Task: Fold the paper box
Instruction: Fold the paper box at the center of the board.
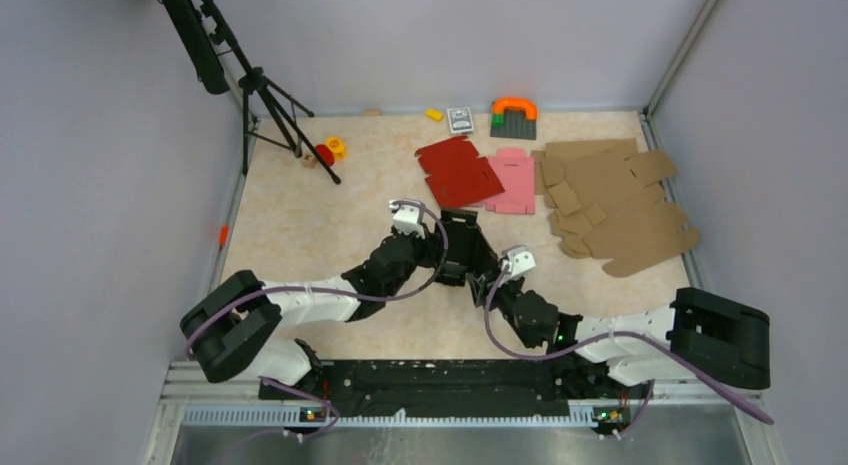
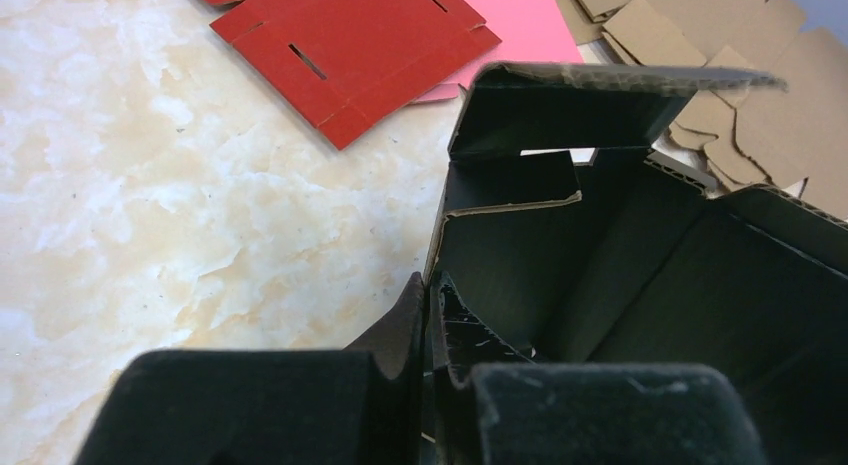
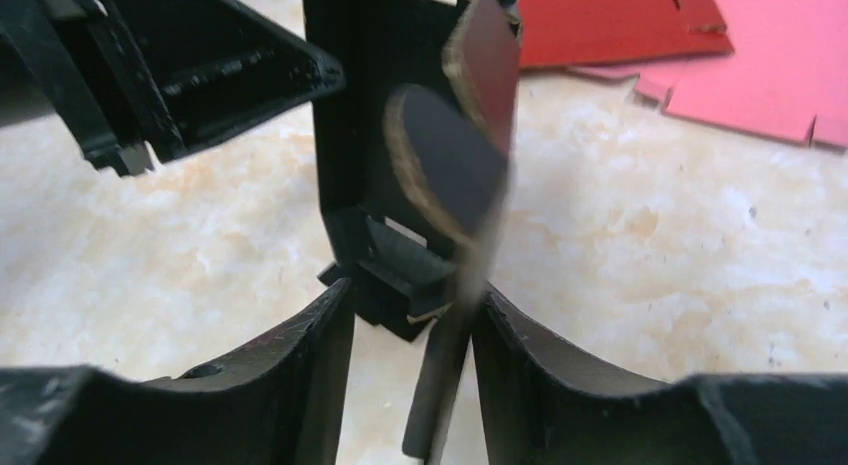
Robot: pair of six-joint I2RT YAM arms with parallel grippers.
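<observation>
The black paper box point(image 1: 463, 237) stands partly folded in the middle of the table, between both grippers. In the left wrist view its walls point(image 2: 600, 255) rise with one end flap point(image 2: 560, 110) upright. My left gripper point(image 2: 428, 285) is shut on the near edge of a side wall; from above it point(image 1: 447, 270) sits at the middle of the box's left side. My right gripper point(image 3: 415, 290) is open, and a thin black flap point(image 3: 450, 155) of the box hangs between its jaws, lying against the right finger point(image 3: 520, 355). From above it point(image 1: 487, 282) is at the box's near right corner.
A red blank point(image 1: 458, 172) and a pink blank point(image 1: 512, 180) lie behind the box. Brown cardboard blanks point(image 1: 610, 200) are piled at the right. A tripod point(image 1: 265, 95) stands at the back left. Small toys point(image 1: 513, 115) lie along the back wall.
</observation>
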